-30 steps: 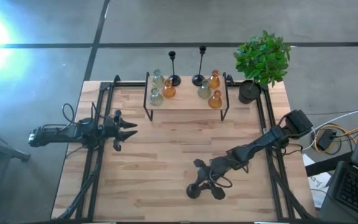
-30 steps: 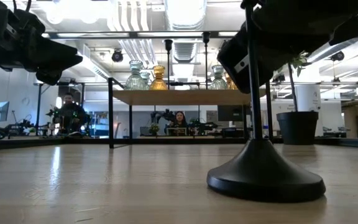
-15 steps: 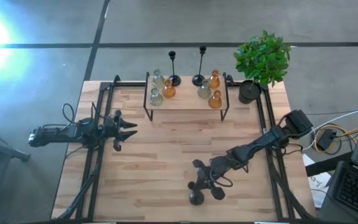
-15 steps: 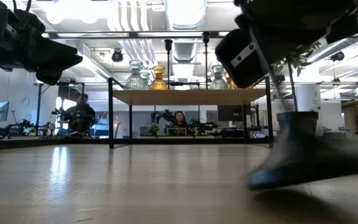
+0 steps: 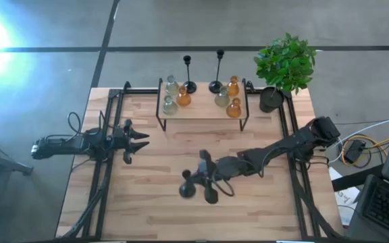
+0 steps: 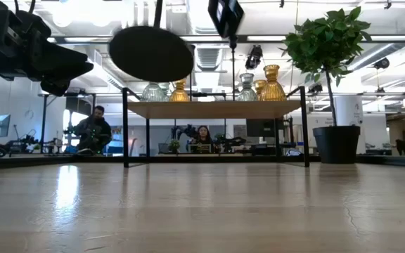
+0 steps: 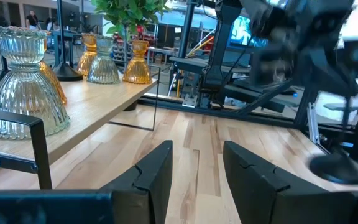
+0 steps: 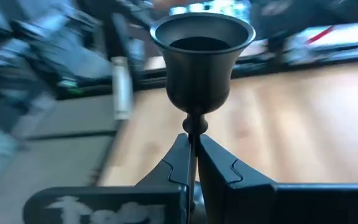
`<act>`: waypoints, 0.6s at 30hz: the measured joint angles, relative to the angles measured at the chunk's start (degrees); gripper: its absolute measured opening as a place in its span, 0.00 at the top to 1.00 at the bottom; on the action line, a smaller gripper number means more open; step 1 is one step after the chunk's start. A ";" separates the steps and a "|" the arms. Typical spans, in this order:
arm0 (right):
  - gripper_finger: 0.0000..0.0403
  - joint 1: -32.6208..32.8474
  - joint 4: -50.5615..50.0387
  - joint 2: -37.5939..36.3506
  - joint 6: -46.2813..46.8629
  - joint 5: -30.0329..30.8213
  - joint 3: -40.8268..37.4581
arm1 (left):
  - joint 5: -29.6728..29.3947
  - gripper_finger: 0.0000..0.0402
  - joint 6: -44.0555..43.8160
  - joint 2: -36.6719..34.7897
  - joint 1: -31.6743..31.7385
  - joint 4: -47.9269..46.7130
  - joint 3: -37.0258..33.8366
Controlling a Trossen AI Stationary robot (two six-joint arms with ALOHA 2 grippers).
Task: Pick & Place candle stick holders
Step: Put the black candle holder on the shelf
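Note:
My right gripper [image 5: 193, 183] is over the table's middle, shut on a black round-based candle stick holder [image 5: 186, 192]. The holder's cup [image 8: 204, 46] shows in the right wrist view and its round base [image 6: 151, 53] in the low view. My left gripper [image 5: 144, 140] hovers open and empty at the table's left. Amber [image 5: 183, 98] and clear-grey [image 5: 169, 105] glass holders stand on the wooden shelf [image 5: 201, 113]. Two more black holders [image 5: 189, 84] [image 5: 215, 84] stand at the shelf's far edge. My right gripper pinches the holder's thin stem [image 8: 194, 127] just below the cup between its two fingers. The fingers come about level from the table's right and lie across the stem. The holder is lifted well clear of the table, with its base [image 6: 151, 53] tilted.
A green plant in a black pot [image 5: 271, 100] stands at the table's far right corner. Black rails [image 5: 113, 121] run along the table's left and right sides. People [image 6: 93, 130] are in the room behind the table.
My right gripper has risen and gone toward the table's left and far edge, closing on the black holder. The holder stood with its base on the table near the front edge, then tipped, and is now lifted clear.

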 joint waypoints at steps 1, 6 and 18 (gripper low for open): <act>0.98 -0.46 -4.15 -0.27 -1.92 2.10 2.42 | 0.00 0.63 0.00 0.00 0.01 0.00 0.00; 0.98 -3.89 -21.00 -2.55 -6.33 11.87 9.72 | -0.02 0.63 -0.01 0.02 0.00 0.00 0.00; 0.98 -11.50 -19.39 -8.21 0.16 36.62 10.59 | 0.00 0.63 -0.01 0.24 0.01 0.00 0.00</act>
